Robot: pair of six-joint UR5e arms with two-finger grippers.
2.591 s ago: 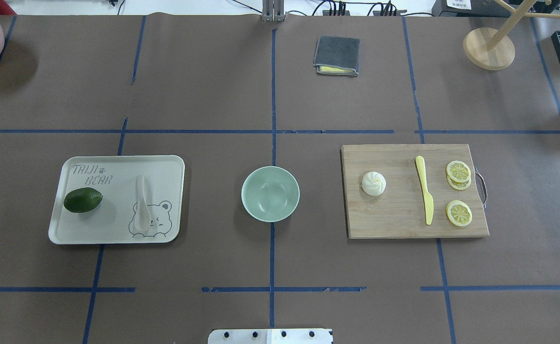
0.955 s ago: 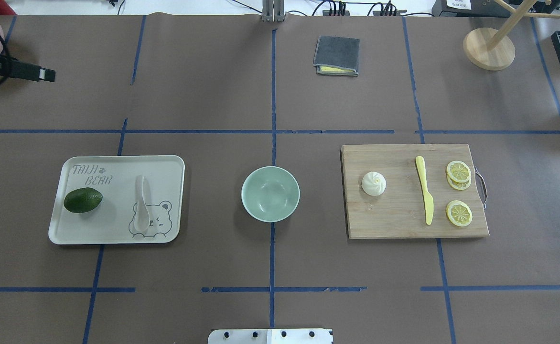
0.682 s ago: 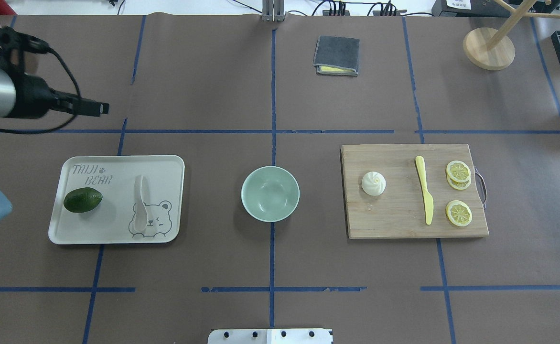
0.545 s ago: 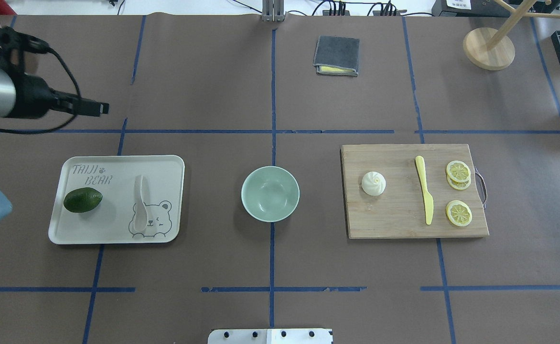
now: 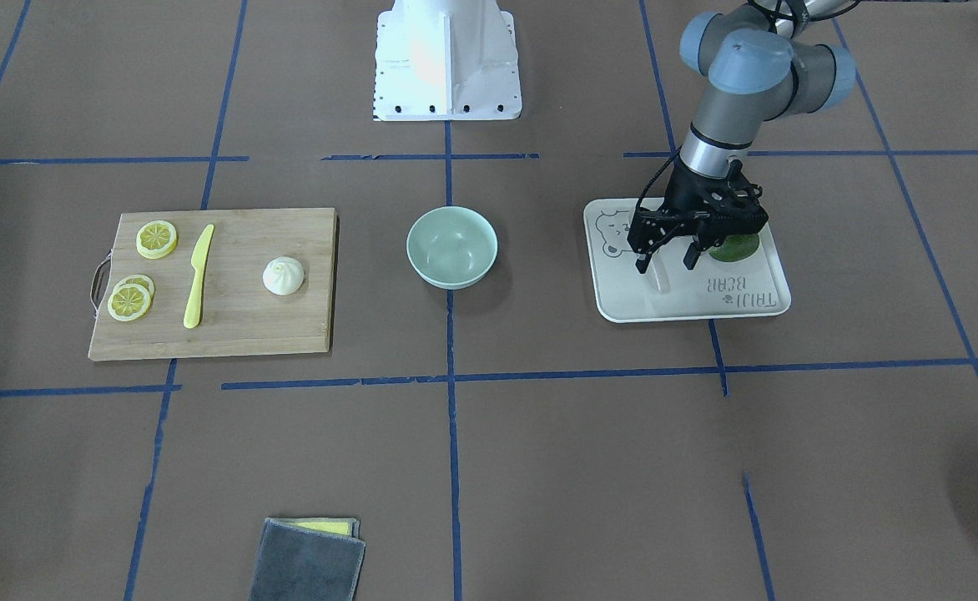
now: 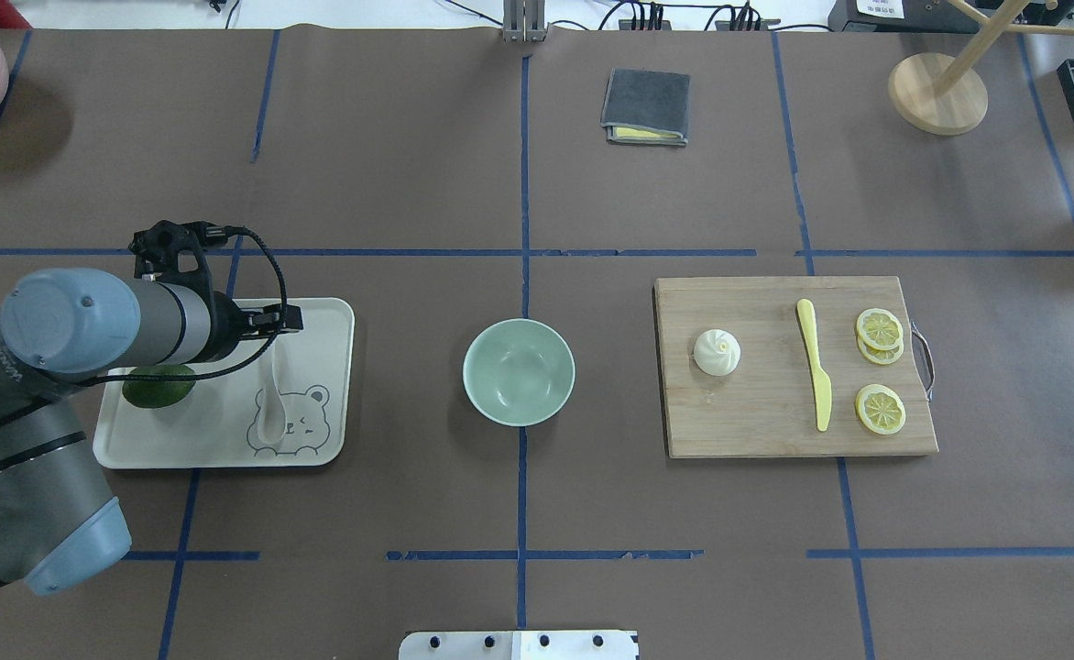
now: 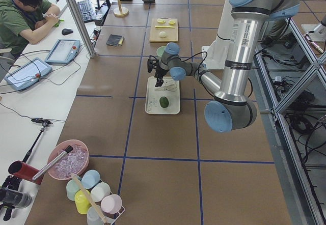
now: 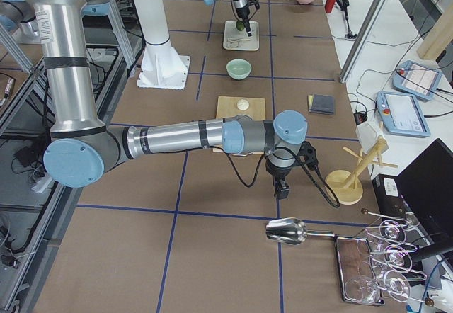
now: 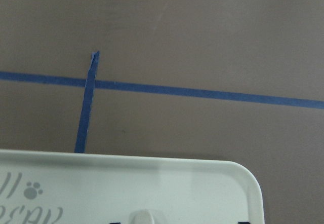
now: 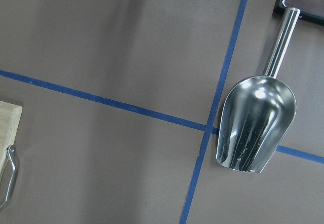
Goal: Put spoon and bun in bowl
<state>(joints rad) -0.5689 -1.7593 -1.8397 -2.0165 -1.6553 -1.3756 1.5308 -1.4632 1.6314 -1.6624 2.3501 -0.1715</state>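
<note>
Covering table: brown paper with a blue tape grid; far edge visible in the overhead view.
left arm: comes in low on the overhead view's left and reaches over the tray. It hides the tray's far left corner and the top of the lime.
right arm: shows only in the exterior right view, stretched toward the table's right end, by the metal scoop.
cutting board: right of the bowl; carries the bun, the yellow plastic knife and the lemon slices.
tray: left of the bowl; carries the spoon and the lime.
bowl: upright, mid-table between tray and board; spoon and bun both lie outside it.
left gripper: fingers spread apart and pointing down over the tray's far side, one on each side of the spoon's handle end. It grips nothing; cannot tell whether it touches spoon or tray.
right gripper: small, side view only; cannot tell if its fingers are apart or together.
bun: upright on the board's bowl-side part, apart from the knife, well apart from both grippers.
spoon: flat on the tray, scoop toward the robot by the printed bear, handle pointing away. In the front-facing view the scoop is hidden behind the gripper. The left wrist view shows only the handle tip, cut off at the bottom edge.
</note>
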